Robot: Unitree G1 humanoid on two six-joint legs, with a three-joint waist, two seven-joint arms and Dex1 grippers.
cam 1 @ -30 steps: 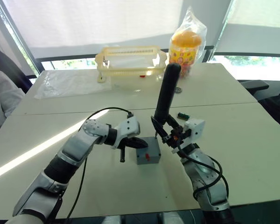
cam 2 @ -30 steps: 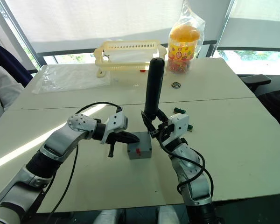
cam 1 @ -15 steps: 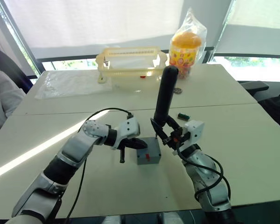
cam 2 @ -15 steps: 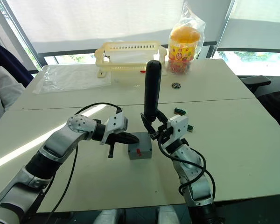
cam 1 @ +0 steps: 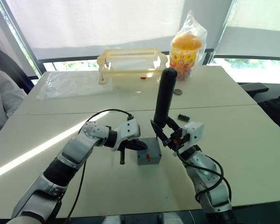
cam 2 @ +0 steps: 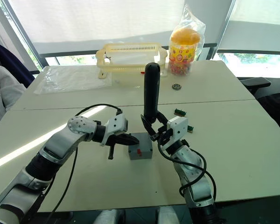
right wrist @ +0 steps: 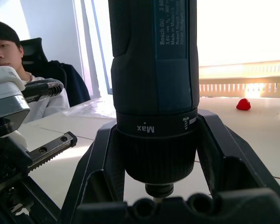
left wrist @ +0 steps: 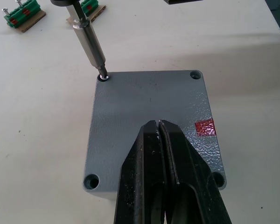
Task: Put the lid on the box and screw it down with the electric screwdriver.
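Right claw (cam 1: 167,132) clamped round the lower barrel of the electric screwdriver (cam 1: 164,99), tool standing near upright, centre of frame, leaning slightly right at the top. Left claw (left wrist: 159,125) pinched closed on nothing, fingertips pressed flat on the lid (left wrist: 149,100), which sits squarely on the box (cam 1: 148,154) just below centre frame on the tabletop (cam 1: 252,135). Left wrist view adds what the head views can't resolve: the metal bit (left wrist: 89,44) is seated in the lid's corner screw hole, upper left of that frame, a red mark (left wrist: 205,127) on the lid at the right, open screw holes at the other corners, and two green terminal blocks (left wrist: 21,12) at the top left edge. Right wrist view shows the claw fingers (right wrist: 224,154) either side of the tool's collar, and a person (right wrist: 4,39) seated at the upper left. Farther out in the head views: yellow basket (cam 1: 130,65) top centre, bagged snack jar (cam 1: 185,46) upper right, clear plastic sheet (cam 1: 70,84) upper left, small metal ring (cam 1: 178,91) by the jar. Versus 1.0 s ago: tool sits a touch lower and straighter, left claw unchanged on the lid, box has not shifted.
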